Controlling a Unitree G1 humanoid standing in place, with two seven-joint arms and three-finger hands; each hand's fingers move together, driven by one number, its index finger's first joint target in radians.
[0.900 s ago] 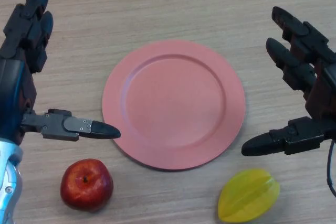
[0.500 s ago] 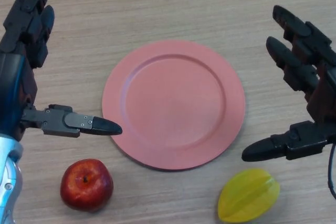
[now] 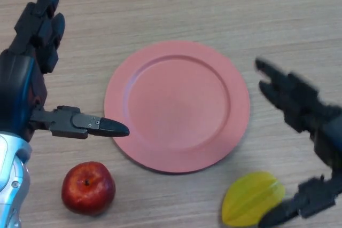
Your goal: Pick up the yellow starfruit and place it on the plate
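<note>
The right hand (image 3: pixel 312 148) is dropping fast toward the starfruit (image 3: pixel 253 198), fingers spread and holding nothing; its thumb is still well above the fruit; the grasp has not begun, plate (image 3: pixel 177 105) waiting.

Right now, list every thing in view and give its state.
starfruit: on the table, not yet on the plate.
plate: empty, flat on the table.
apple: upright on the table.
right hand: open, fingers spread, thumb well above the starfruit.
left hand: open, holding nothing.
</note>
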